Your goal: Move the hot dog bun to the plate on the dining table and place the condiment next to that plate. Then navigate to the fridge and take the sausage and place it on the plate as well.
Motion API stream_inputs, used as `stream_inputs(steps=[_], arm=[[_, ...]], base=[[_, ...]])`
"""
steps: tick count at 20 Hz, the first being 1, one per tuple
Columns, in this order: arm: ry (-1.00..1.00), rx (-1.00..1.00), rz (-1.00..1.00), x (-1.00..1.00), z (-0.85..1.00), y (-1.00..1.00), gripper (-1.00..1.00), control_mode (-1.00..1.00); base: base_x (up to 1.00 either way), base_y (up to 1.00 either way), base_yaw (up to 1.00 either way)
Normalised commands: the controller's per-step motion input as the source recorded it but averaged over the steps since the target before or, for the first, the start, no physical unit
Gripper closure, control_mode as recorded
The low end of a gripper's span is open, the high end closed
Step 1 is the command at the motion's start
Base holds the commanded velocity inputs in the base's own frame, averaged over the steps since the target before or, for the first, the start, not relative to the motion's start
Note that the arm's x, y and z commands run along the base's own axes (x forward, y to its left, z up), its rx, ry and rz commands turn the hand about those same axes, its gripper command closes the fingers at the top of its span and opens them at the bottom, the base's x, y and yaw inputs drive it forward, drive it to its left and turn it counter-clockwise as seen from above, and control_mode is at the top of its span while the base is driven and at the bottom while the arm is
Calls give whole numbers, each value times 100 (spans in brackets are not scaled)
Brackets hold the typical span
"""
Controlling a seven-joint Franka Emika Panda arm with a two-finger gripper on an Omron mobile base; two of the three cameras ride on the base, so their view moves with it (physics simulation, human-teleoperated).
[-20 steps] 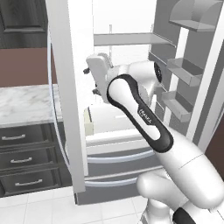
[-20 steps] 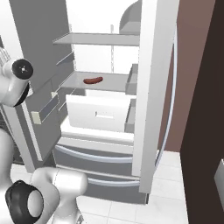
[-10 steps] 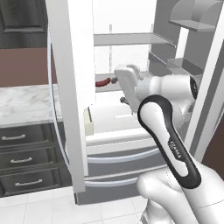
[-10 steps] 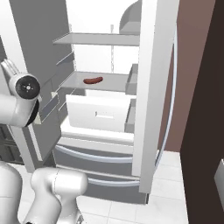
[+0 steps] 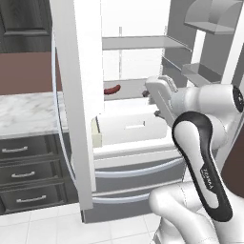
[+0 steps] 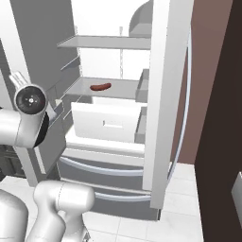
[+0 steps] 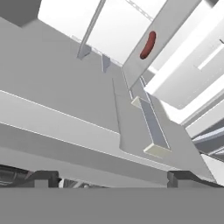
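Note:
The fridge stands with both doors swung wide, its left door close in front of me. The sausage, small and dark red, lies on the middle shelf; the right base view shows the sausage near the shelf's left end. My gripper hovers in front of the open left door, well short of the sausage, open and holding nothing. In the hand view the gripper has its tips wide apart, with the sausage far ahead at the upper right. The hot dog bun, plate, dining table and condiment are out of view.
A white crisper drawer sticks out below the shelf, above the grey bottom drawers. Door bins hang at the right. A marble counter over dark drawers sits left of the fridge. A brown wall is at the right.
My hand has swung rightward in front of the open left door, still well short of the sausage. The gripper has stayed open and the sausage has not moved.

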Motion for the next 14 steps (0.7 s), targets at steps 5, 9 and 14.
stream_inputs(steps=[5,9,14], arm=[[6,-3,-4,-35,0,-40,-100,-100],[6,-3,-6,-52,0,-30,-100,-100],[9,-10,-8,-48,0,-21,-100,-100]], base=[[0,0,0],[0,0,0],[0,0,0]])
